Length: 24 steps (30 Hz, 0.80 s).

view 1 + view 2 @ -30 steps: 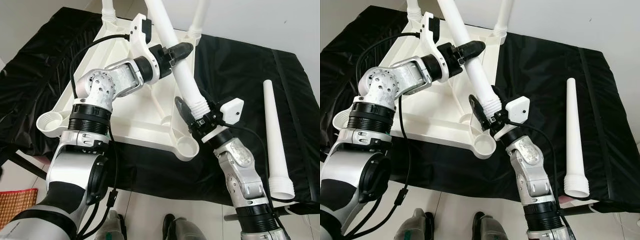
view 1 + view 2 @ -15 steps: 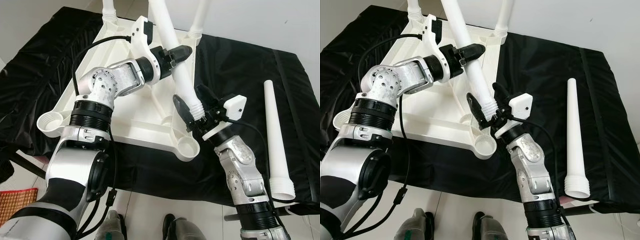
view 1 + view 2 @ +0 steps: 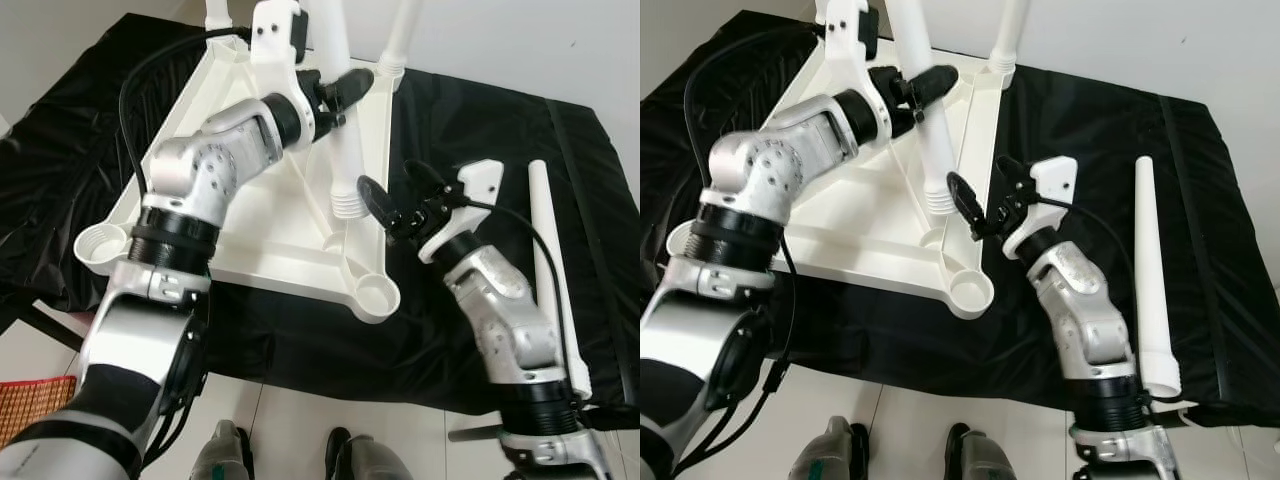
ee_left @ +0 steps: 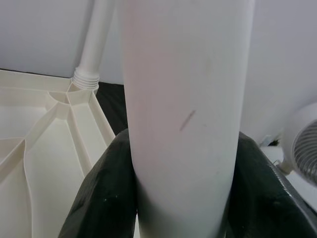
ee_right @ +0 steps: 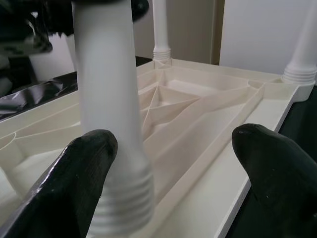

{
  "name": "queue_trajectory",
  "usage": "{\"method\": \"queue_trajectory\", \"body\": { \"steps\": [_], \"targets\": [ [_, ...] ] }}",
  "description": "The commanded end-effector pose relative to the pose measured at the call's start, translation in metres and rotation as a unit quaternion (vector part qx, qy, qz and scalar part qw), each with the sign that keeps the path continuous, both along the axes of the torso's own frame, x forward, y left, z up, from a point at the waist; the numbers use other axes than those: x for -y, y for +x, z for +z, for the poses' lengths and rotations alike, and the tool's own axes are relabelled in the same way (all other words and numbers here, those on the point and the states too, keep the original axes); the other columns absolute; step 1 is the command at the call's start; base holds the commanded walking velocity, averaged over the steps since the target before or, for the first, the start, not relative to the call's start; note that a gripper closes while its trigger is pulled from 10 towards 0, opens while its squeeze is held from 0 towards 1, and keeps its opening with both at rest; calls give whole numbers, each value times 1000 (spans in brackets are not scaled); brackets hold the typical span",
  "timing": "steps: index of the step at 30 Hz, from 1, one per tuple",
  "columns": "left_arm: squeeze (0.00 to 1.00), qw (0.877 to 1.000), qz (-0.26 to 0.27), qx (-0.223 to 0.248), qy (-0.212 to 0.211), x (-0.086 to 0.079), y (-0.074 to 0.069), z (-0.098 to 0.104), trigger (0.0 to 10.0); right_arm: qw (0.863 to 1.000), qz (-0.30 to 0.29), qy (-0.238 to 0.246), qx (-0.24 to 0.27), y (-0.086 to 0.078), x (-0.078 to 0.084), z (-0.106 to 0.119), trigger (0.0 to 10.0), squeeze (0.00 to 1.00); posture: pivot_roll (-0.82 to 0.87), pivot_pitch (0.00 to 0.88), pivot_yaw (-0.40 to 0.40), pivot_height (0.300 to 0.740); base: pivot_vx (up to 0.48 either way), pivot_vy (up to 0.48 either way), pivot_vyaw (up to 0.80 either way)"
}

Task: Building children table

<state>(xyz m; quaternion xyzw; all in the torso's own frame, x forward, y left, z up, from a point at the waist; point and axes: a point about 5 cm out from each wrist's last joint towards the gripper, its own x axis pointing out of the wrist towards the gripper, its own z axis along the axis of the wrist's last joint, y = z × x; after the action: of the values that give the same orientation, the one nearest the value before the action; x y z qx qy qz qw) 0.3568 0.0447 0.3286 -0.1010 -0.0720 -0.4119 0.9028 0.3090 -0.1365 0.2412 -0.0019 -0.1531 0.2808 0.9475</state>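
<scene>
The white tabletop [image 3: 250,190] lies upside down on a black cloth. Two white legs [image 3: 400,40] stand in its far corner sockets. My left gripper [image 3: 340,92] is shut on a third white leg [image 3: 346,150], holding it nearly upright, with its threaded end [image 3: 350,205] just above the tabletop and short of the near right socket [image 3: 375,292]. In the left wrist view the leg [image 4: 183,114] sits between both black fingers [image 4: 104,198]. My right gripper [image 3: 400,195] stands open just right of the threaded end, not touching it; its fingers [image 5: 74,183] are both to the right of the leg [image 5: 109,114].
A spare white leg [image 3: 555,270] lies on the black cloth at the right, its wide end near the front edge. The near left socket [image 3: 100,243] holds nothing. White floor tiles and my feet [image 3: 345,460] lie below the cloth's front edge.
My right gripper has let go of the leg's threaded end and drawn back to the right, open. The left gripper has swung the leg more upright, its threaded end moving up and left.
</scene>
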Motion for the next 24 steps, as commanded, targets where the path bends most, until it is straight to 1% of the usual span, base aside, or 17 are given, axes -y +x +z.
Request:
{"method": "queue_trajectory", "body": {
  "steps": [1, 2, 3, 4, 7, 9, 11, 12, 13, 15, 17, 24],
  "targets": [
    [0, 993, -97, 68, 19, 14, -17, 10, 10000, 1000, 15, -18, -11, 0, -2, -2, 10000, 0, 34, 169, -59, 740, 0, 0, 0],
    [0, 992, -89, 87, 37, 19, -20, 8, 10000, 999, 27, -30, -11, 0, -3, 0, 10000, 0, 36, 168, -65, 740, 0, 0, 0],
    [0, 992, -89, 87, 37, 19, -20, 8, 10000, 999, 27, -30, -11, 0, -3, 0, 10000, 0, 36, 168, -65, 740, 0, 0, 0],
    [0, 990, -84, 104, 54, 23, -22, 5, 10000, 998, 37, -44, -12, 0, -4, 1, 10000, 0, 36, 168, -65, 740, 0, 0, 0],
    [0, 988, -80, 116, 66, 26, -24, 2, 10000, 998, 44, -51, -15, 0, -5, 2, 10000, 0, 36, 168, -65, 740, 0, 0, 0],
    [0, 984, -80, 135, 87, 33, -29, -3, 10000, 995, 66, -66, -29, 0, -7, 2, 10000, 0, 40, 166, -73, 740, 0, 0, 0],
    [0, 984, -80, 135, 87, 33, -29, -3, 10000, 995, 66, -66, -29, 0, -7, 2, 10000, 0, 40, 166, -73, 740, 0, 0, 0],
    [0, 981, -79, 146, 96, 35, -30, -5, 10000, 994, 74, -70, -37, 0, -8, 1, 10000, 0, 40, 166, -73, 740, 0, 0, 0],
    [0, 981, -79, 146, 96, 35, -30, -5, 10000, 994, 74, -70, -37, 0, -8, 1, 10000, 0, 40, 166, -73, 740, 0, 0, 0],
    [0, 978, -88, 160, 104, 41, -37, -8, 10000, 993, 80, -78, -48, 1, -7, 3, 10000, 0, 37, 158, -84, 740, 0, 0, 0],
    [0, 977, -90, 164, 105, 43, -40, -10, 10000, 992, 81, -80, -50, 2, -7, 5, 10000, 0, 37, 158, -84, 740, 0, 0, 0],
    [0, 974, -109, 175, 95, 52, -52, -9, 10000, 992, 70, -88, -51, 12, -4, 8, 10000, 0, 40, 145, -91, 740, 0, 0, 0]
  ]
}}
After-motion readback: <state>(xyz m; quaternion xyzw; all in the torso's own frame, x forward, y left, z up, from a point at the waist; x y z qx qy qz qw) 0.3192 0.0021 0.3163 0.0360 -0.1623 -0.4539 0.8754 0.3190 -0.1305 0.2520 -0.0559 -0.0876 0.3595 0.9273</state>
